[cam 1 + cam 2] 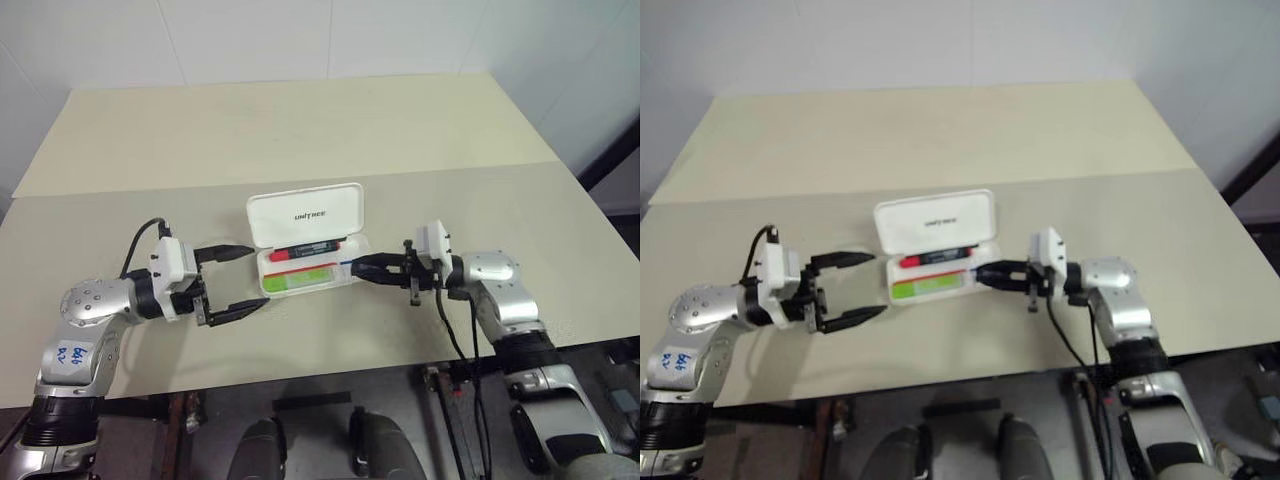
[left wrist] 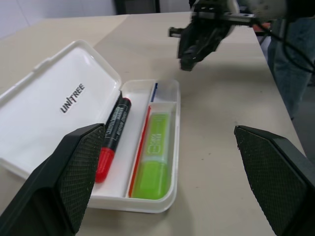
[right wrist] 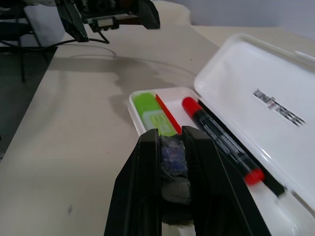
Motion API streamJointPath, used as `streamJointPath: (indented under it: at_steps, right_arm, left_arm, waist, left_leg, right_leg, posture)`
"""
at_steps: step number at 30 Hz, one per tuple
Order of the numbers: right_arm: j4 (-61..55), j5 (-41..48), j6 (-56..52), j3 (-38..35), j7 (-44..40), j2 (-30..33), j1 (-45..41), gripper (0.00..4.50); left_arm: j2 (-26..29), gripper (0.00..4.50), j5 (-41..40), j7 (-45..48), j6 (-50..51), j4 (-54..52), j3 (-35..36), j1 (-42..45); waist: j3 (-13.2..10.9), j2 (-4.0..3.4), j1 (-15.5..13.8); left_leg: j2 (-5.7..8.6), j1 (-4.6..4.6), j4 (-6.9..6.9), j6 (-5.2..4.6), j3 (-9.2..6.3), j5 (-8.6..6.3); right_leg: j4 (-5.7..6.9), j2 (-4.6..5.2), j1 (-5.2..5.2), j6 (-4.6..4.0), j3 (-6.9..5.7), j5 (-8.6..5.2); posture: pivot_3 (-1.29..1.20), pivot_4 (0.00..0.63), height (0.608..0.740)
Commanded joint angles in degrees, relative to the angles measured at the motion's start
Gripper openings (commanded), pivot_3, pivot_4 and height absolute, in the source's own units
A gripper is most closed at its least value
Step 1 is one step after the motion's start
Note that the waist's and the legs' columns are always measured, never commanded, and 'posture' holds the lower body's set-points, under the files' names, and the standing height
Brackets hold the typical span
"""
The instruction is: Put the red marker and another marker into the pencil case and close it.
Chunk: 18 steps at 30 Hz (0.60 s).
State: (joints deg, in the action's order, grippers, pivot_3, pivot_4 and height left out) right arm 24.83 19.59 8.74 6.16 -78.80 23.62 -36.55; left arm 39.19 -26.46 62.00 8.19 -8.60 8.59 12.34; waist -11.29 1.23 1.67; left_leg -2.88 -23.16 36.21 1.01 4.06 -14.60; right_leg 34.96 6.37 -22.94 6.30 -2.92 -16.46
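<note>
The white hard-plastic pencil case with rounded corners [image 1: 308,250] lies open on the pale beige bench [image 1: 300,130], squarely between the two end effectors, its lid propped up and showing the black UNITREE print. Inside, the slim red marker with black sections [image 1: 308,249] rests in the compartment next to the lid, and the stubby light-green highlighter [image 1: 297,279] lies in the compartment on the robot's side, a thin red stripe between them. The left end effector [image 1: 248,279] hovers just beside the case's left end, released, its black fingers spread wide with nothing between them. The right end effector [image 1: 361,266] points at the case's right end, clenched on a small dark bluish-grey object, its tips right at the tray's edge; whether they touch it I cannot tell.
</note>
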Motion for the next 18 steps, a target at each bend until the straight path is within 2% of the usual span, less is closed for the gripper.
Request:
streamJointPath:
  at_steps: [1,18]
  right_arm:
    - [4.3,-0.9,3.6,0.0,-2.3,-0.9,-2.9,0.35]
    - [25.8,-5.3,13.4,-0.8,-7.3,-2.3,-12.6,0.35]
  left_arm:
    - [0.5,4.5,-0.3,-0.3,-0.6,-2.3,0.4,-0.7]
    - [1.1,4.5,-0.8,-1.4,-0.1,-3.9,1.7,-2.5]
  waist:
    - [0.0,0.0,0.0]
    - [0.0,0.0,0.1]
  left_leg:
    - [0.0,-0.01,-0.01,0.0,0.0,0.0]
    - [0.02,-0.03,0.01,0.03,0.02,0.01]
  right_leg:
    - [0.01,0.0,0.0,0.0,0.0,0.0]
    - [0.09,0.04,0.0,0.01,0.0,0.01]
  posture:
    - [0.0,0.15,0.74]
    - [0.0,0.15,0.74]
